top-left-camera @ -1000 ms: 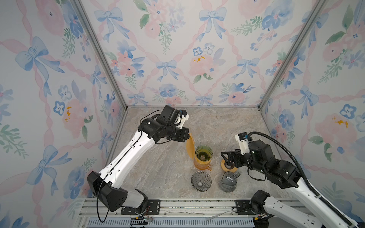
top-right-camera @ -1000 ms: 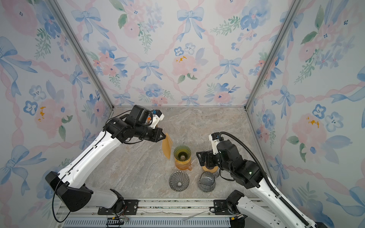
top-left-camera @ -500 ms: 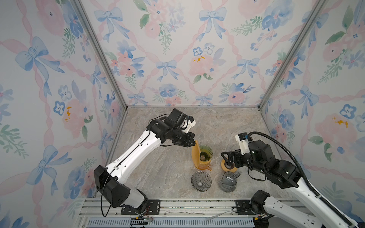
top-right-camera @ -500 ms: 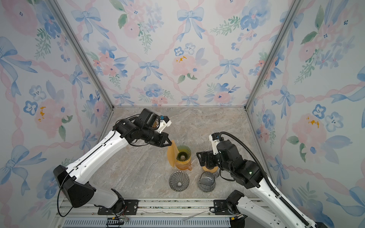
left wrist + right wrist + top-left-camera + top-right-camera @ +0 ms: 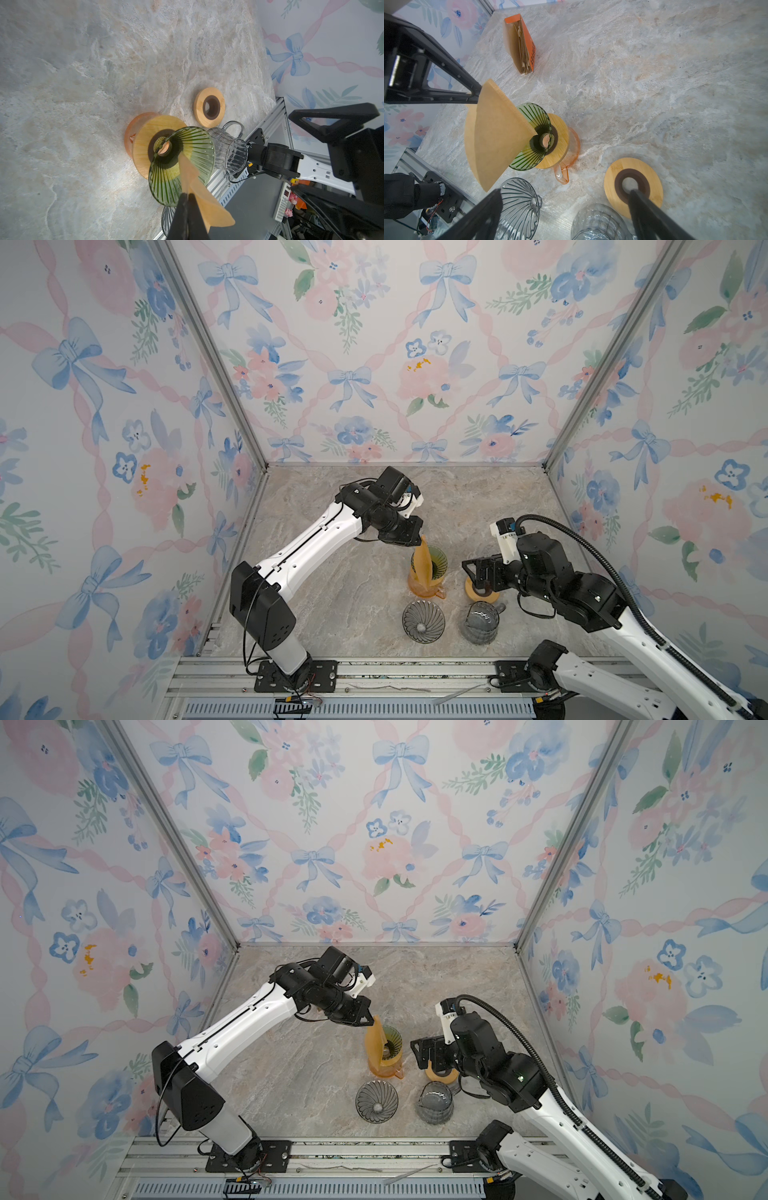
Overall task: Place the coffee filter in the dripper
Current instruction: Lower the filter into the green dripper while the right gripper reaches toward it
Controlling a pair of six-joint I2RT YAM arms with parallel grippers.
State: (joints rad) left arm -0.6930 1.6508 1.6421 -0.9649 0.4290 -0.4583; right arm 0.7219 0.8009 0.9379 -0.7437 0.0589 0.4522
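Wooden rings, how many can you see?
2. One ring sits under the green dripper atop the orange jug; the other ring lies flat on the table beside the clear jug. None looks hidden.

The bench (image 5: 332,597) has a marble-patterned top in grey and beige. Four things stand close together near its front rail. An orange glass carafe (image 5: 574,146) has a loose wooden ring (image 5: 655,187) lying flat beside it. In front of these are a clear ribbed dripper (image 5: 423,621), mouth up, and a clear glass carafe (image 5: 481,622). An orange box of paper filters (image 5: 530,52) is well apart from them, nearer to a wall corner.
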